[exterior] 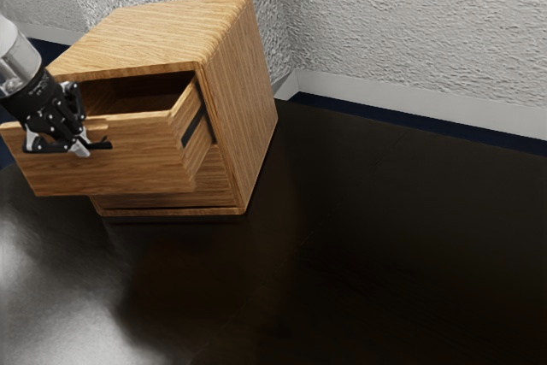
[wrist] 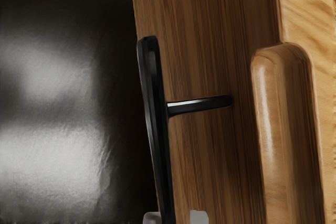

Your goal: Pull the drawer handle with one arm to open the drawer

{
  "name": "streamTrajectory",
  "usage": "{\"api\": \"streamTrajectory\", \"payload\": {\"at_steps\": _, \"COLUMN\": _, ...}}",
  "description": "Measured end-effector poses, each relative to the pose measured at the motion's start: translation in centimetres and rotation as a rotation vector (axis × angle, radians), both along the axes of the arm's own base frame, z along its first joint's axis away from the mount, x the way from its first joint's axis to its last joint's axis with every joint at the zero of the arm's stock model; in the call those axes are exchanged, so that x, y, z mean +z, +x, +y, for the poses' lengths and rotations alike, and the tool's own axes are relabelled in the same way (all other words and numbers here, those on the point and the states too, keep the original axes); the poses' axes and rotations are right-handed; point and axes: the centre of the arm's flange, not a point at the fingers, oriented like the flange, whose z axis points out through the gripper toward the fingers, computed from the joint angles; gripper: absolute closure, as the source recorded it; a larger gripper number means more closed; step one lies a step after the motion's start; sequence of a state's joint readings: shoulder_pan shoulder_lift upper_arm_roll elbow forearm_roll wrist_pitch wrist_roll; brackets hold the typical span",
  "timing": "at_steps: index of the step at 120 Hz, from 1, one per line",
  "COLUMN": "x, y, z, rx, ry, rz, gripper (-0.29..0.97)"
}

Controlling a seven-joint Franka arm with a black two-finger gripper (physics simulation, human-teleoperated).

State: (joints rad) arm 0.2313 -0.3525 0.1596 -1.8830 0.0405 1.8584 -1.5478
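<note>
One wooden cabinet (exterior: 231, 83) stands on the dark glossy table (exterior: 385, 254), towards the exterior view's left and close to the textured white wall (exterior: 410, 23) at the far side. Its upper drawer (exterior: 128, 156) is drawn part-way out towards the exterior view's left and near side. The hollow interior is exposed from above, and a black slide rail (exterior: 195, 126) shows along the drawer's side where it leaves the carcass. The handle (exterior: 96, 144) is a slim black bar on the drawer's front panel. In the wrist view the handle (wrist: 152, 129) stands off the wood grain on a short black post, with a rounded wooden ridge (wrist: 273, 129) running beside it on the same panel. The arm enters from the exterior view's left edge, and the black gripper (exterior: 64, 143) is at the drawer front. The claw is set narrow and closed on the handle. In the wrist view its pale fingertips (wrist: 151, 217) flank the bar from two sides. The cabinet's base sits flat on the table.
</note>
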Motion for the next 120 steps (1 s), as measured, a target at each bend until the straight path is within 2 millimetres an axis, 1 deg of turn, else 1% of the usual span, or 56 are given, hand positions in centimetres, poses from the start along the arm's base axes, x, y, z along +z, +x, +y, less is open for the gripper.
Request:
{"api": "streamTrajectory", "payload": {"at_steps": 32, "x": 0.2, "y": -1.4, "z": -0.3, "rx": 0.006, "ry": -0.006, "rz": -0.008, "gripper": 0.79}}
{"api": "streamTrajectory", "payload": {"at_steps": 62, "x": 0.6, "y": -2.1, "z": -1.0, "rx": 0.003, "ry": -0.004, "rz": -0.014, "gripper": 0.79}}
{"api": "streamTrajectory", "payload": {"at_steps": 102, "x": 0.3, "y": -3.7, "z": -1.6, "rx": 0.004, "ry": -0.014, "rz": -0.012, "gripper": 0.79}}
{"api": "streamTrajectory", "payload": {"at_steps": 120, "x": 0.3, "y": -4.5, "z": -1.6, "rx": 0.012, "ry": -0.014, "rz": -0.013, "gripper": 0.79}}
